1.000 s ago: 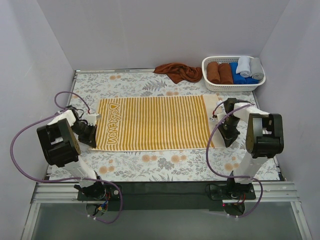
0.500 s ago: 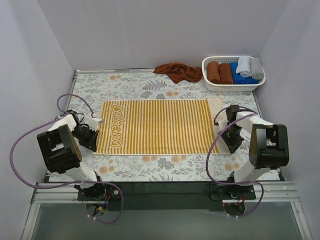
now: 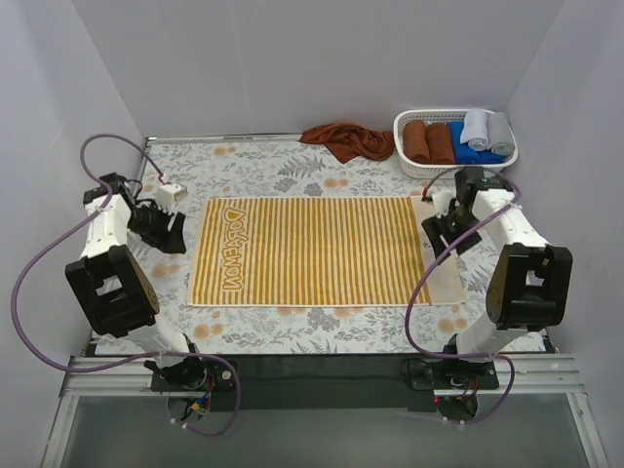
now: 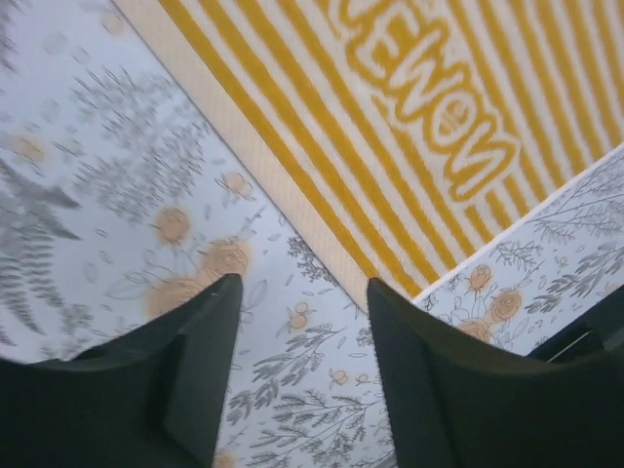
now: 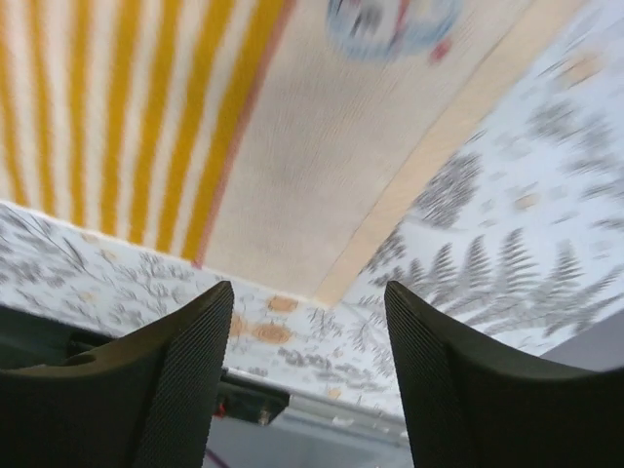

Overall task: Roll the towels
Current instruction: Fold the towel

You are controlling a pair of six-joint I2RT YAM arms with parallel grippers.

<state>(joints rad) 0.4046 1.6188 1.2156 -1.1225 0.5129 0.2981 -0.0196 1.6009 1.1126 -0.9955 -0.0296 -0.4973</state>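
The step in hand is judged to be the last of the laying-out: the mustard-yellow cloth towel with white stripes (image 3: 310,250) is spread flat in the middle of the flower-patterned bench (image 3: 292,166), and no roll has been started. Its long sides run parallel to the near edge, and its short ends face the left and right edges. Yellow lettering is carried at the left end and a plain cream band at the right end. The cloth looks smooth, with no fold or wrinkle to be made out.

The left claw (image 4: 302,288) is held apart and empty above bare bench just off the towel's left end. The right claw (image 5: 310,288) is likewise apart and empty, over the cream band at the right end.

The next move is judged to call for the claws to go to the far long side, one toward each far corner.

The long rust-brown cloth towel (image 3: 346,139) lies crumpled at the far edge, just beside the white plastic basket (image 3: 408,166) in the far right corner, and is not yet rolled.
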